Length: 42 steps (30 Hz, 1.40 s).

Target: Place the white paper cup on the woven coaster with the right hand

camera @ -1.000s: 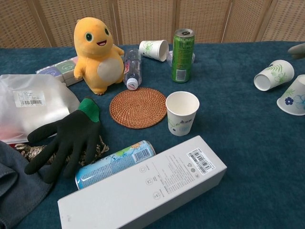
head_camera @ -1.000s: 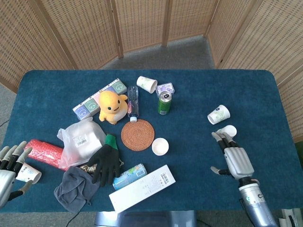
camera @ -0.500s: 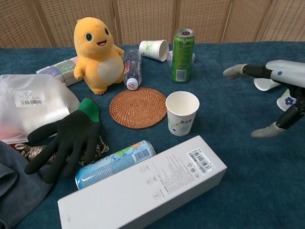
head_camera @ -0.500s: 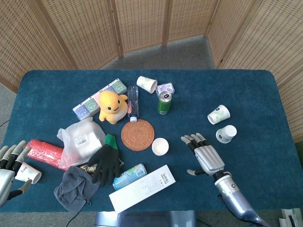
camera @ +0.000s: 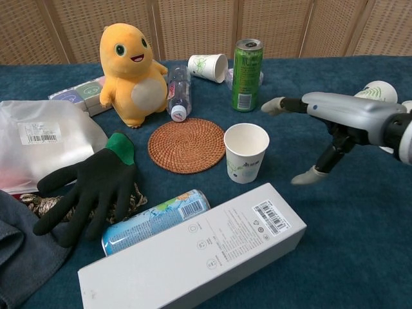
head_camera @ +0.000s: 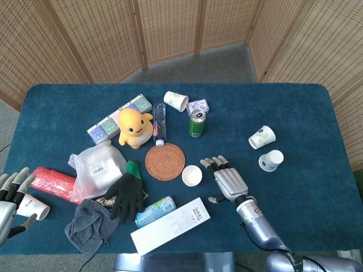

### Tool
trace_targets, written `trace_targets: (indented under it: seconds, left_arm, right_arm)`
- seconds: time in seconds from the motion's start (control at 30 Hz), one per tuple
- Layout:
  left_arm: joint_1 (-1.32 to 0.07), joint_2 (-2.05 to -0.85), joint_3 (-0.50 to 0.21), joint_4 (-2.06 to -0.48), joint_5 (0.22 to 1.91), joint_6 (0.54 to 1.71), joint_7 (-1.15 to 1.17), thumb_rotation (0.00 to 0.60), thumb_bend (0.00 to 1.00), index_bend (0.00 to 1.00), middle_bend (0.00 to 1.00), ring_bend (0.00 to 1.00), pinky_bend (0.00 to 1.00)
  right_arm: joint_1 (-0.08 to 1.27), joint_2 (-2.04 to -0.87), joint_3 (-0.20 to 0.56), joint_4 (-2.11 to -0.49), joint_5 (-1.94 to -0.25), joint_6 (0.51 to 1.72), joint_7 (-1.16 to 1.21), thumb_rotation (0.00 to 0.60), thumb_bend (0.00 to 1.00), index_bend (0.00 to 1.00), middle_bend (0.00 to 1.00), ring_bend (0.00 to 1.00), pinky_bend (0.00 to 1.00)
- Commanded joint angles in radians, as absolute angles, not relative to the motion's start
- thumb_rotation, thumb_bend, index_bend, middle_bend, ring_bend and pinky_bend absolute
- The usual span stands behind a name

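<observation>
Right hand (head_camera: pixel 229 183) hovered just right of the white paper cup (head_camera: pixel 191 175), fingers spread apart and holding nothing; in the chest view the right hand (camera: pixel 335 119) was beside the cup (camera: pixel 245 152) without touching it. Cup stood upright on the blue table (head_camera: pixel 295 113), just right of the woven coaster (head_camera: pixel 165 161). Left hand (head_camera: pixel 11 198) held another paper cup (head_camera: pixel 31 206) at the table's left edge.
</observation>
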<state>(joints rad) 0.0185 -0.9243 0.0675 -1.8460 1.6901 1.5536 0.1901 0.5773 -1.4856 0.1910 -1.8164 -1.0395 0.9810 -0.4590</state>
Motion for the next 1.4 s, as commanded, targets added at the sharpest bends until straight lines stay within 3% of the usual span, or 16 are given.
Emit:
trace_targets:
  seconds: [0.03, 0.3, 0.67, 0.77, 0.9, 1.1, 1.4]
  left_arm:
    - [0.017, -0.925, 0.066, -1.845, 1.686, 1.551, 0.189, 0.600, 0.29, 0.00, 0.00, 0.00, 0.00]
    - [0.016, -0.924, 0.065, -1.844, 1.680, 1.548, 0.183, 0.600, 0.29, 0.00, 0.00, 0.00, 0.00]
    - [0.013, -0.921, 0.063, -1.843, 1.671, 1.544, 0.175, 0.600, 0.29, 0.00, 0.00, 0.00, 0.00]
    - [0.014, -0.921, 0.063, -1.843, 1.669, 1.544, 0.175, 0.600, 0.29, 0.00, 0.00, 0.00, 0.00]
    - [0.013, -0.921, 0.064, -1.845, 1.670, 1.543, 0.175, 0.600, 0.29, 0.00, 0.00, 0.00, 0.00]
    - [0.014, -0.923, 0.066, -1.846, 1.672, 1.542, 0.180, 0.600, 0.29, 0.00, 0.00, 0.00, 0.00]
    - [0.013, -0.923, 0.066, -1.847, 1.671, 1.540, 0.179, 0.600, 0.29, 0.00, 0.00, 0.00, 0.00]
  right_arm:
    - [0.602, -1.515, 0.199, -1.803, -1.016, 0.989, -0.482, 0.600, 0.07, 0.00, 0.00, 0.00, 0.00]
    - [0.658, -1.597, 0.213, -1.749, -0.962, 1.008, -0.513, 0.600, 0.07, 0.00, 0.00, 0.00, 0.03]
    - [0.661, -1.678, 0.197, -1.667, -0.991, 1.071, -0.475, 0.600, 0.14, 0.00, 0.01, 0.00, 0.16]
    - [0.652, -1.692, 0.186, -1.646, -1.026, 1.093, -0.453, 0.600, 0.15, 0.03, 0.09, 0.07, 0.20]
    - [0.638, -1.704, 0.175, -1.624, -1.072, 1.118, -0.418, 0.600, 0.19, 0.18, 0.23, 0.19, 0.27]
    - [0.619, -1.712, 0.160, -1.602, -1.111, 1.139, -0.383, 0.600, 0.22, 0.27, 0.35, 0.30, 0.31]
    - [0.605, -1.720, 0.164, -1.586, -1.138, 1.155, -0.358, 0.600, 0.26, 0.32, 0.40, 0.33, 0.33]
